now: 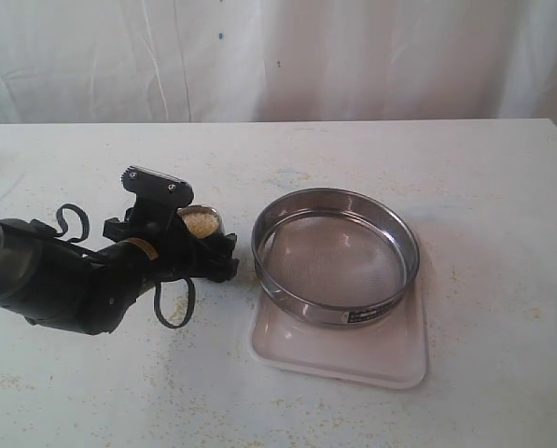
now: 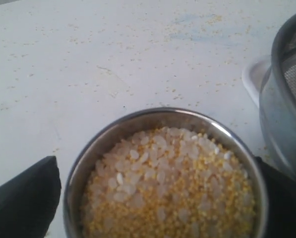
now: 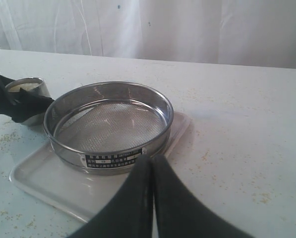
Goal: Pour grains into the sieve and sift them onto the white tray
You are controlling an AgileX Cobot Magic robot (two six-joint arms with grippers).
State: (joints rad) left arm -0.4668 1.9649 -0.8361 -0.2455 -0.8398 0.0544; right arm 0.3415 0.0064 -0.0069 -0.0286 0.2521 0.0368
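1 small steel cup (image 2: 88,158) filled with the grains (image 2: 172,183) stands on the tabletop (image 1: 483,187) just beside the sieve (image 1: 401,280), which sits on the white tray (image 1: 353,359) — the left pincer (image 2: 152,201) is spread wide astride the cup — the right pincer (image 3: 152,198) is pressed fully closed, holding nothing
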